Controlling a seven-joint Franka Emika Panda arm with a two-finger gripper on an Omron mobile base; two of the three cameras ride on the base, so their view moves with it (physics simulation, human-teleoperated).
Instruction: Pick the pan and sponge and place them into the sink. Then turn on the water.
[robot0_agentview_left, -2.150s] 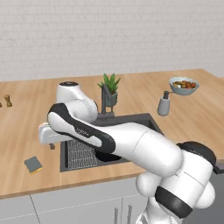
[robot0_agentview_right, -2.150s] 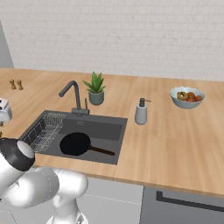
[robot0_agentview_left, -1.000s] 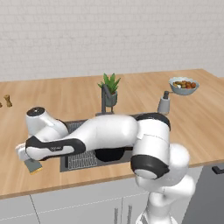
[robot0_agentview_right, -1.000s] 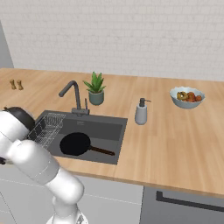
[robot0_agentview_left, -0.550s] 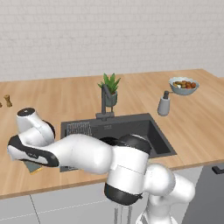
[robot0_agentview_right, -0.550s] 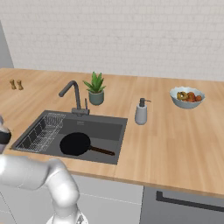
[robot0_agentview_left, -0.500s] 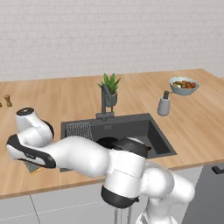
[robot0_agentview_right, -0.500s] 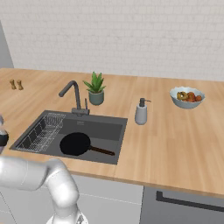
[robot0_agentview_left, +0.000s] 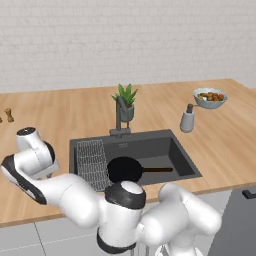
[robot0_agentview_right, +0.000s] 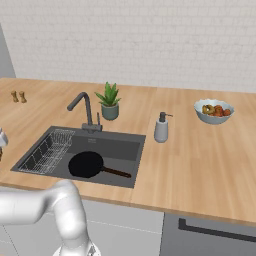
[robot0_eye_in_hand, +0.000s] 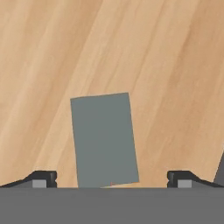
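The sponge (robot0_eye_in_hand: 105, 140) lies flat on the wooden counter, its dark grey-green top facing the hand camera. My gripper (robot0_eye_in_hand: 111, 178) hangs just above it, open, with one fingertip (robot0_eye_in_hand: 41, 178) on each side and neither touching it. In the left base view my arm curls low over the counter left of the sink (robot0_agentview_left: 165, 150) and hides the sponge. The black pan (robot0_agentview_left: 125, 169) (robot0_agentview_right: 86, 165) rests inside the sink (robot0_agentview_right: 120, 150), handle pointing right. No water is in view at the faucet (robot0_agentview_left: 120, 112) (robot0_agentview_right: 82, 107).
A wire rack (robot0_agentview_left: 92, 157) fills the sink's left side. Behind the sink stands a potted plant (robot0_agentview_left: 127, 100). A soap dispenser (robot0_agentview_right: 161, 128) and a fruit bowl (robot0_agentview_right: 214, 111) sit to the right. Two small shakers (robot0_agentview_right: 18, 96) stand far left.
My arm has swung left and down from over the sink to the counter beside it, bringing the hand over the sponge. The gripper stayed open and the pan has not moved.
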